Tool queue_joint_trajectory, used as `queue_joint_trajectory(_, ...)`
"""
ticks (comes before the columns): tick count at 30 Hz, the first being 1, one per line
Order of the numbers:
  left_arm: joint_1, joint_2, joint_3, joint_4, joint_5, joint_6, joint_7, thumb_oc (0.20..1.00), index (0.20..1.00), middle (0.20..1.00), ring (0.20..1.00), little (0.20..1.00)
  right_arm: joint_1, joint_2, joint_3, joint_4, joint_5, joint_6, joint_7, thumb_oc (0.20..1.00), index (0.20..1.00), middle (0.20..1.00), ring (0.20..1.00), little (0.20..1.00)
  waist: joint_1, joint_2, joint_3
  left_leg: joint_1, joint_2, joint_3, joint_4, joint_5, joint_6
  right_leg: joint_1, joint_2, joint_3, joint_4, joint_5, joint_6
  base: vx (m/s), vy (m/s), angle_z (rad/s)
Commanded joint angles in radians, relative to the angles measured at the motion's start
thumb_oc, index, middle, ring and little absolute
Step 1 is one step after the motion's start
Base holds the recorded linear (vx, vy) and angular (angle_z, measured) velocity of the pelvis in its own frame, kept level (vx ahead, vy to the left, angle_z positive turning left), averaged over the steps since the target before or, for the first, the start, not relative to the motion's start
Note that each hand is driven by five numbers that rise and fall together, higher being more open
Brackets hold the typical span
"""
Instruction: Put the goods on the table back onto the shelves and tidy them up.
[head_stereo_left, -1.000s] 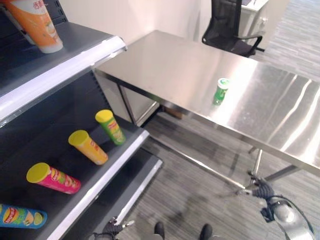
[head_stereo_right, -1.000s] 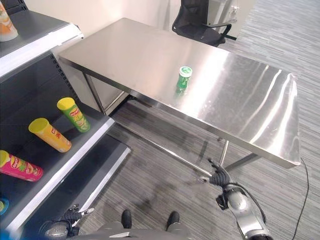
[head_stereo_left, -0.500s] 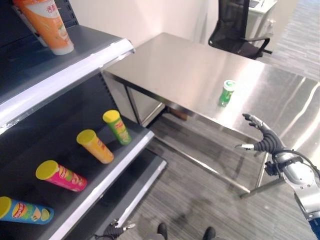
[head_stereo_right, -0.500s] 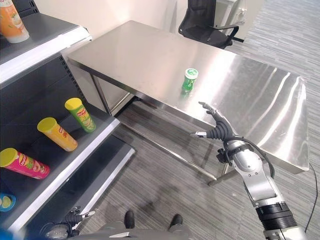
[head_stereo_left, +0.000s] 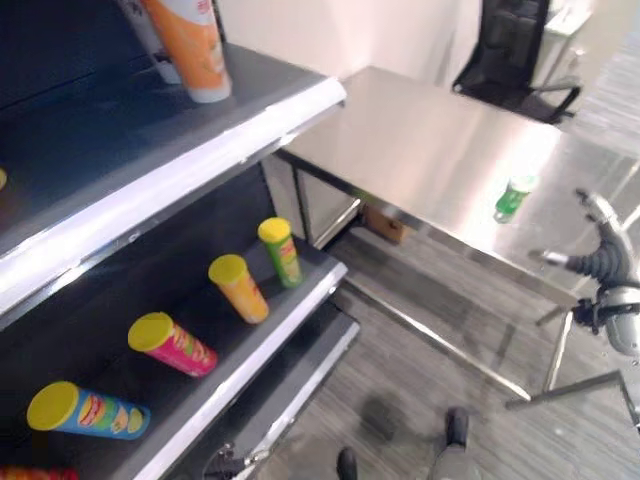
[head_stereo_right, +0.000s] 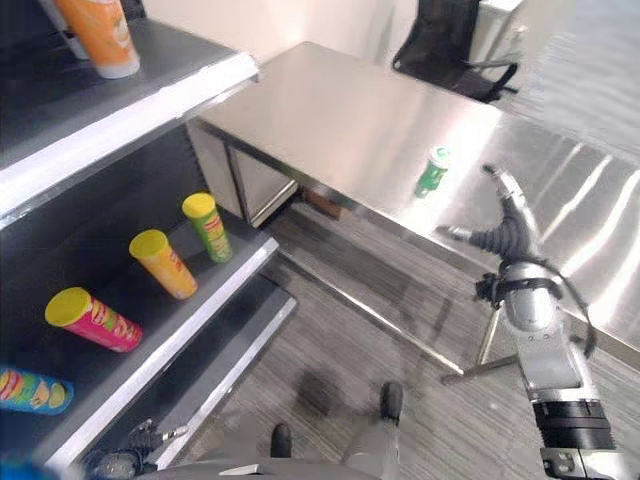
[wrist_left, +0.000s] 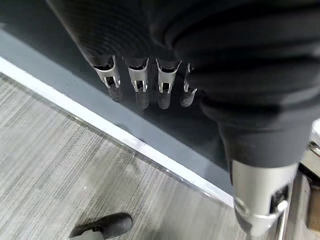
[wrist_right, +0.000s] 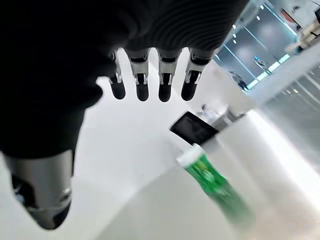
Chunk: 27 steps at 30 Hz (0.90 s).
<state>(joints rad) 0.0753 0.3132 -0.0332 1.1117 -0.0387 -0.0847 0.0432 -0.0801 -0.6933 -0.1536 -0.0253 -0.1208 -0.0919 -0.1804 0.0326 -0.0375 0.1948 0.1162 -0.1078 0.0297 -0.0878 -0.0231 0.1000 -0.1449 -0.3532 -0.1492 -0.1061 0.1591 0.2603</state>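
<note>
We see a steel table (head_stereo_right: 330, 110) with 1 small green canister (head_stereo_right: 432, 171) standing upright on it, the only item left there. Our right robot hand (head_stereo_right: 503, 232) has risen from just below the table top 1 second ago to table height, and now hovers near the canister without touching it, fingers straight and spread, holding nothing. The whole view has also swung towards the shelves, so the camera moved, not the goods. We judge this as the reach for the canister, with the grasp not yet made.

Our left robot hand (wrist_left: 150, 85) hangs low beside the bottom shelf edge, fingers relaxed and empty.

On the middle shelf (head_stereo_left: 250, 350) stand 4 tubes upright: green (head_stereo_left: 281, 251), orange-yellow (head_stereo_left: 238, 288), pink (head_stereo_left: 171, 344) and blue (head_stereo_left: 88, 410). A tall orange tube (head_stereo_left: 190, 45) stands on the top shelf.

The labels show print, but none of it can be read
</note>
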Motion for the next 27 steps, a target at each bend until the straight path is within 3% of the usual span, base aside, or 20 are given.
queue_joint_trajectory(1,-0.037,0.031,-0.003,-0.030,-0.011,-0.027,0.015,1.000,1.000,1.000,1.000,1.000,-0.044,-0.070,-0.078,-0.006,-0.057,-0.016,-0.060,1.000,1.000,1.000,1.000,1.000,0.010,-0.037,-0.005,0.085,0.087,-0.081,0.001,-0.140,-0.128,0.026,0.044,0.029,0.064,0.025,0.001,0.30,-0.232,0.92)
queue_joint_trajectory(4,-0.035,0.028,-0.005,-0.039,-0.011,-0.027,0.016,1.000,1.000,1.000,1.000,1.000,0.006,-0.077,-0.135,-0.030,-0.059,-0.017,-0.058,1.000,1.000,1.000,1.000,1.000,-0.010,-0.038,-0.028,0.096,0.128,-0.120,0.001,-0.144,-0.149,0.042,0.082,0.039,0.077,-0.006,0.001,0.21,-0.195,0.91)
queue_joint_trajectory(7,-0.030,0.024,-0.012,-0.049,-0.026,-0.026,0.016,1.000,1.000,1.000,1.000,1.000,0.063,-0.095,-0.205,-0.033,-0.040,-0.018,-0.056,1.000,1.000,1.000,1.000,1.000,-0.022,-0.027,-0.049,0.085,0.185,-0.153,0.019,-0.144,-0.173,0.084,0.113,-0.025,0.073,-0.055,-0.013,0.17,-0.243,0.63)
queue_joint_trajectory(14,-0.022,0.001,-0.025,-0.045,-0.030,-0.018,0.008,1.000,1.000,1.000,1.000,1.000,0.128,-0.110,-0.307,-0.016,-0.032,-0.005,-0.089,1.000,1.000,1.000,1.000,1.000,-0.030,0.003,-0.059,0.048,0.265,-0.135,0.049,-0.121,-0.235,0.158,0.158,-0.117,0.043,-0.123,-0.054,0.09,-0.159,0.33)
queue_joint_trajectory(17,-0.031,-0.007,-0.035,-0.036,-0.023,-0.011,0.007,1.000,1.000,1.000,1.000,1.000,0.161,-0.100,-0.346,-0.006,-0.007,0.001,-0.101,1.000,1.000,1.000,1.000,1.000,-0.045,0.010,-0.052,0.020,0.295,-0.054,0.078,-0.109,-0.259,0.197,0.157,-0.165,0.022,-0.144,-0.063,0.04,-0.063,0.37)
queue_joint_trajectory(21,-0.046,0.000,-0.047,-0.067,-0.009,-0.004,-0.011,1.000,1.000,1.000,1.000,1.000,0.205,-0.099,-0.357,0.025,0.039,0.025,-0.041,1.000,1.000,1.000,1.000,1.000,-0.087,-0.007,-0.025,-0.057,0.317,0.201,0.178,-0.075,-0.248,0.212,0.124,-0.223,0.019,-0.143,-0.067,-0.07,-0.001,0.75)
queue_joint_trajectory(23,-0.040,0.004,-0.047,-0.072,0.001,-0.003,-0.020,1.000,1.000,1.000,1.000,1.000,0.195,-0.102,-0.331,0.062,0.063,0.028,-0.022,1.000,1.000,1.000,1.000,1.000,-0.088,0.005,-0.033,-0.040,0.326,0.235,0.144,-0.066,-0.254,0.214,0.133,-0.224,0.019,-0.145,-0.066,0.04,-0.007,0.28)
queue_joint_trajectory(27,-0.048,0.015,-0.062,-0.070,0.011,0.001,-0.023,1.000,1.000,1.000,1.000,1.000,0.155,-0.112,-0.257,0.161,0.087,0.039,0.007,1.000,1.000,1.000,1.000,1.000,-0.082,0.009,-0.038,-0.017,0.314,0.231,0.089,-0.044,-0.248,0.216,0.126,-0.225,0.019,-0.138,-0.062,0.04,0.002,-0.05)
